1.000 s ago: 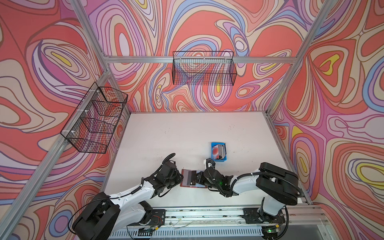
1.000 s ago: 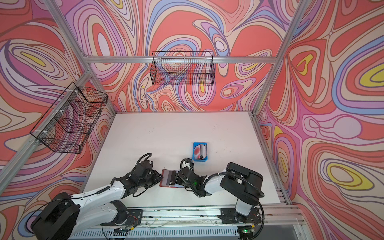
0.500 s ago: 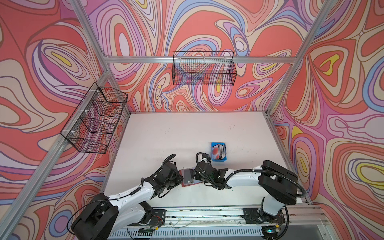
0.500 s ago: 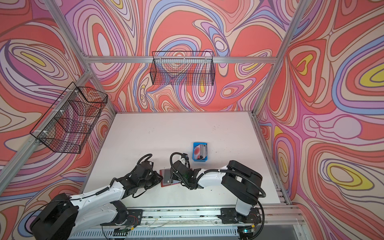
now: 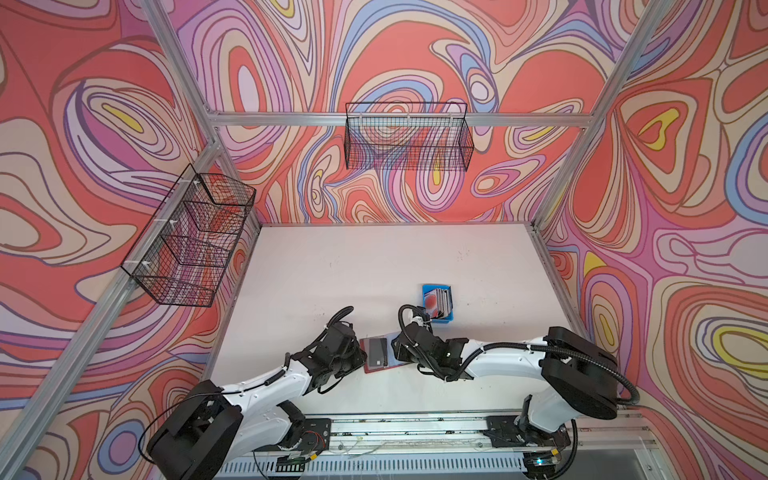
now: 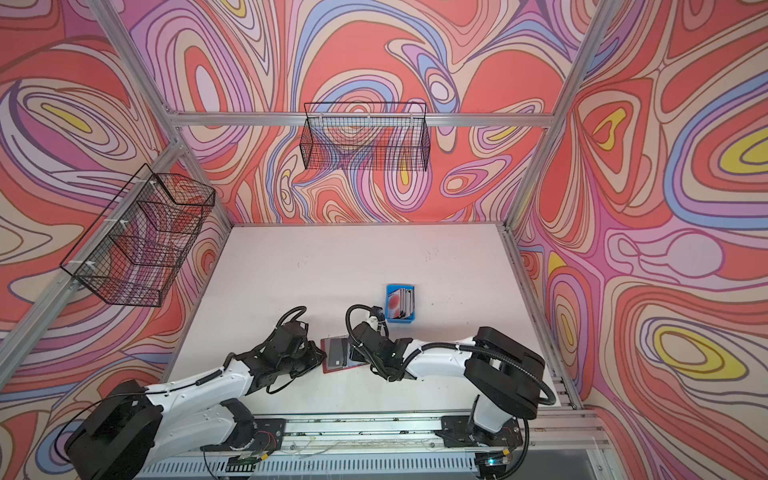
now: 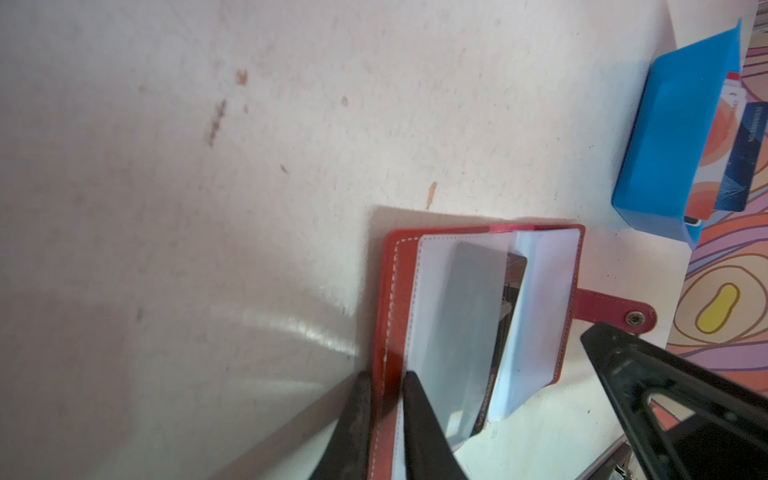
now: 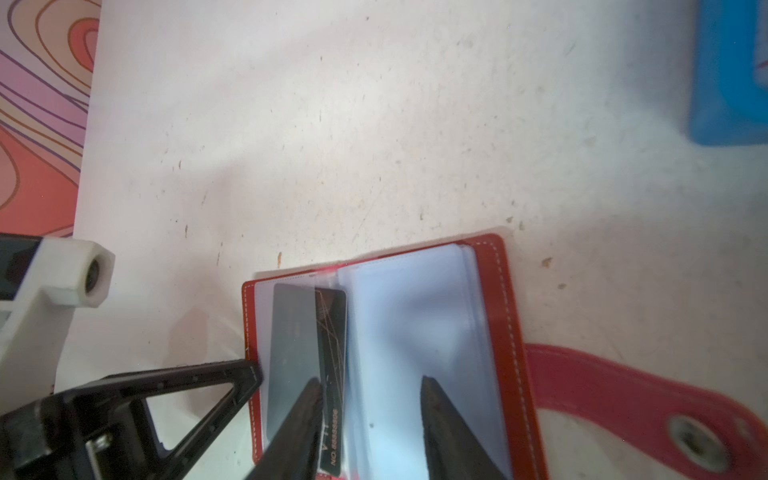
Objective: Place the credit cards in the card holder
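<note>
Right wrist: card (image 8: 332, 353) (dark) in holder (image 8: 503, 332)

You've got a blue tray (image 5: 442, 320) on the white table (image 5: 353, 266), right of centre, toward the front edge. Back-wall wire basket (image 5: 408, 141) and left-wall wire basket (image 5: 189, 243) hang above it.
</note>
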{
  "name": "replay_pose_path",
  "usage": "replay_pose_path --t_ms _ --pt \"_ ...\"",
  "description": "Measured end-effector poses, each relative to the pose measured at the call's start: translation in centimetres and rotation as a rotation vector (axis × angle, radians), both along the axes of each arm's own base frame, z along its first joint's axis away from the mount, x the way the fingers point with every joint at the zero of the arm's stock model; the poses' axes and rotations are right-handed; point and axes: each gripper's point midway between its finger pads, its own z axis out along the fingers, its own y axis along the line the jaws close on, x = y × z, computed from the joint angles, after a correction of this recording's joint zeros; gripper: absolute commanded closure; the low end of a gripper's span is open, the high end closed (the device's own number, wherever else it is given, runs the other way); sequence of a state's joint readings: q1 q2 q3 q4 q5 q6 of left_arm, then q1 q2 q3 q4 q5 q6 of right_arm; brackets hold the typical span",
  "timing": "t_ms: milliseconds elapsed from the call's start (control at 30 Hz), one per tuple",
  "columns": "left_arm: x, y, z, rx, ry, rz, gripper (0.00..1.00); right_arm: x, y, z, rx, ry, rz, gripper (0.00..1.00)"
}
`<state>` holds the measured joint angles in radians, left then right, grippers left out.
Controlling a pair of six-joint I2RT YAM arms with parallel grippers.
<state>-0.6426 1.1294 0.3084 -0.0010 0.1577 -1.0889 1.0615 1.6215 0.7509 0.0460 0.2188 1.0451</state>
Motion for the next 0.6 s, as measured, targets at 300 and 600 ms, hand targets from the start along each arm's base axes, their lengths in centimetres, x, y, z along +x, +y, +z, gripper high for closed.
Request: replay_pose_path --t_ms 300,600 --pt "0.0 0.0 -0.1 0.007 0.004 -0.003 0.89 0.2 2.4 -1.4 0.03 0.026 0.046 0.63" --pt "0.7 -0.9 -0.3 0.028 0.023 -0.04 0.98 0.0 3.9 -1.8 0.068 0.037 0.084 0.69"
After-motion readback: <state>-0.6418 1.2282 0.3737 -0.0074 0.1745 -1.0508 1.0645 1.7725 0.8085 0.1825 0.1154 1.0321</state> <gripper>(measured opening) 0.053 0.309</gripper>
